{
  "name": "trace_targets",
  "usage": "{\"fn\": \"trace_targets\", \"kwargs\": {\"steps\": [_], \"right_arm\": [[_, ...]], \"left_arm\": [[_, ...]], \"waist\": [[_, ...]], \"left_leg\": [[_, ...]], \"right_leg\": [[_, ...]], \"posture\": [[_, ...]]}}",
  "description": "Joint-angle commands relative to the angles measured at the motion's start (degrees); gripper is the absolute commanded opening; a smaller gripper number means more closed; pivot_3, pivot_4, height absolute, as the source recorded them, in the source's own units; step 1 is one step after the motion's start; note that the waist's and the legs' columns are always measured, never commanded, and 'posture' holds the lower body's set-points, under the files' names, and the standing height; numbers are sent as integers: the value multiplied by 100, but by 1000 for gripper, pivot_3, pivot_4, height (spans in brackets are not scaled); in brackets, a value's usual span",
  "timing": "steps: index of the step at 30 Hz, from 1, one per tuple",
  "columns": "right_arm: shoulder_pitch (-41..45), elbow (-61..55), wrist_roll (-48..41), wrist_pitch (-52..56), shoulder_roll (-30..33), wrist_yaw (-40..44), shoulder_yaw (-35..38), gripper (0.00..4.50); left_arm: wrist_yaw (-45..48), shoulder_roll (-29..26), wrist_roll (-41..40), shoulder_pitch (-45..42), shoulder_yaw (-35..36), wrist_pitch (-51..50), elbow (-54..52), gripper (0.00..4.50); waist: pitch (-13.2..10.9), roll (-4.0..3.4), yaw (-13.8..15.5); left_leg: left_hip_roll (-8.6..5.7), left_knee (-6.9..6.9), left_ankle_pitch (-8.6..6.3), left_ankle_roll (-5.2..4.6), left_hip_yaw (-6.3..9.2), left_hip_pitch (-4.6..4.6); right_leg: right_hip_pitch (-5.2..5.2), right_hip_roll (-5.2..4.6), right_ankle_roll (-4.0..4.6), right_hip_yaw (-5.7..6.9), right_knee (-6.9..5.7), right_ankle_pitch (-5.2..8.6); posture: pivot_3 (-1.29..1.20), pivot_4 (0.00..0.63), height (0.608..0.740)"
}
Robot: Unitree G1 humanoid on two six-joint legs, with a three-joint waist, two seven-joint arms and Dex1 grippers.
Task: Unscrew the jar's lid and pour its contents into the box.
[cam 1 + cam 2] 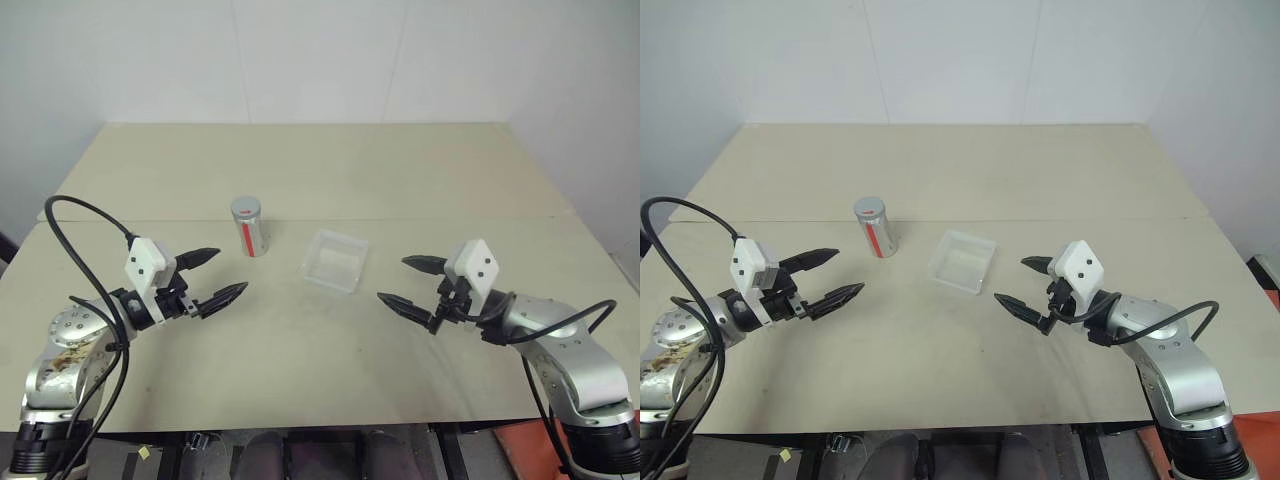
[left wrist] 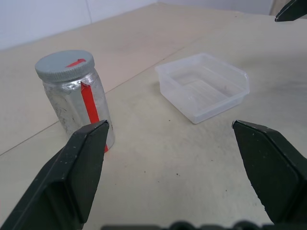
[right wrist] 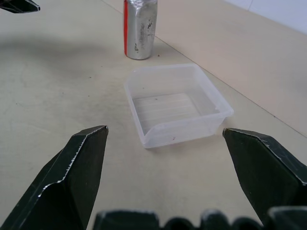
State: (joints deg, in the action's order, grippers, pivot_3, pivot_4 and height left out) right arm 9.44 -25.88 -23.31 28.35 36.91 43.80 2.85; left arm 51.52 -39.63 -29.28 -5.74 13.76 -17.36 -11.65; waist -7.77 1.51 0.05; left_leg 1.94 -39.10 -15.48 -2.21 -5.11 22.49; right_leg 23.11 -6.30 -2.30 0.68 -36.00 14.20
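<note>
Beige counter (image 1: 300, 380) carried the upright silver-grey metallic jar (image 1: 247, 229), grey screw lid (image 1: 245, 208) on, beside the clear plastic box (image 1: 336, 260). I held left tool (image 1: 214, 276) and right tool (image 1: 412, 282) released, empty. Jar looked light, slippery; grip mid-body.

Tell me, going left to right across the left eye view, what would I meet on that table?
Left pincer → jar with its lid on → box → right pincer.
</note>
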Motion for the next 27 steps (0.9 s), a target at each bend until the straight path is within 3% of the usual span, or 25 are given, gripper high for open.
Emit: {"fn": "trace_targets", "kwargs": {"steps": [1,14,18,27], "right_arm": [[120,-98,-6,-149,29,42,11,4500],[332,15,42,-229,-19,53,-166,4500],[337,14,98,-275,-15,31,-164,4500],[360,-42,114,-292,30,-4,-107,4500]], "left_arm": [[-33,-6,-14,15,133,136,-190,4476],[-763,608,471,-2,-91,511,-141,4476],[-1893,1224,1294,-138,-447,625,-131,4476],[-3467,2455,2310,-502,-1062,660,6,4476]], "waist": [[0,0,0],[0,0,8],[0,1,32],[-1,3,71]], "left_leg": [[0,0,0,0,0,0],[-1,0,0,0,0,0],[-2,0,0,0,1,0],[-3,-3,-1,-2,3,2]], "right_leg": [[0,0,0,0,0,0],[-1,-1,0,0,1,0],[-4,-1,0,0,2,-1],[-6,-6,-4,1,3,-3]], "posture": [[0,150,740],[0,150,740],[0,150,740],[0,150,740]]}}
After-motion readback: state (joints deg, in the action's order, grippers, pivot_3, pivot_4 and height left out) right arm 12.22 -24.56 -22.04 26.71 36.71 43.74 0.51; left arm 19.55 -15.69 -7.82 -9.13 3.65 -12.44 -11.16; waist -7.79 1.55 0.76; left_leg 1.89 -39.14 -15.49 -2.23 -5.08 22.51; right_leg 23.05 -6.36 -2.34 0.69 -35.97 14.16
